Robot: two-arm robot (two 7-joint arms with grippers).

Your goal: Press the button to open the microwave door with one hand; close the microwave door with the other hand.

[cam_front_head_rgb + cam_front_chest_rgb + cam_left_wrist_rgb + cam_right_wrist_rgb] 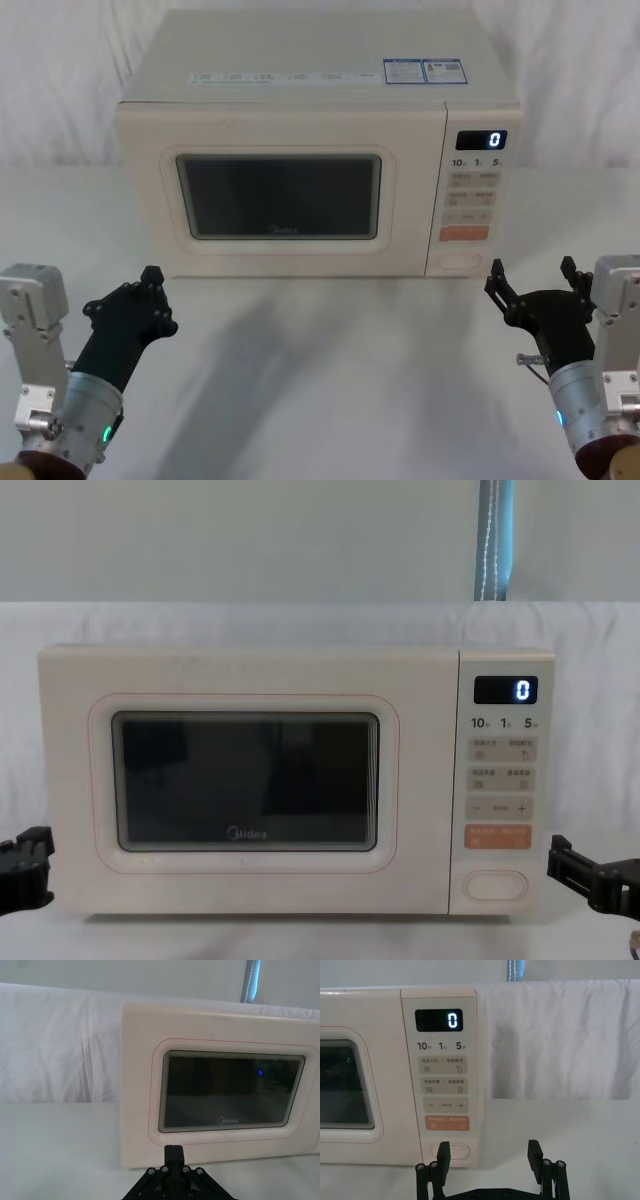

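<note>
**Closed microwave with two tools held in front of it**

A cream microwave [300, 150] is set toward the back of a white surface [330, 370], facing the robot. Its door [250, 785] is shut flush, the dark window [278, 196] being seen on the left part of the front. The control panel lies to the right of the door, with a display [505, 690] showing a blue 0 at its top. The button [453, 1151], a wide cream pill, sits at the bottom of that panel, just under an orange key [447, 1123].

The left tool [140, 305] is held above the surface in front of the door's lower left corner, apart from it, its fingers brought together. The right tool [532, 282] is held near the button's corner, just to its right, not touching, its fingers spread apart.
</note>
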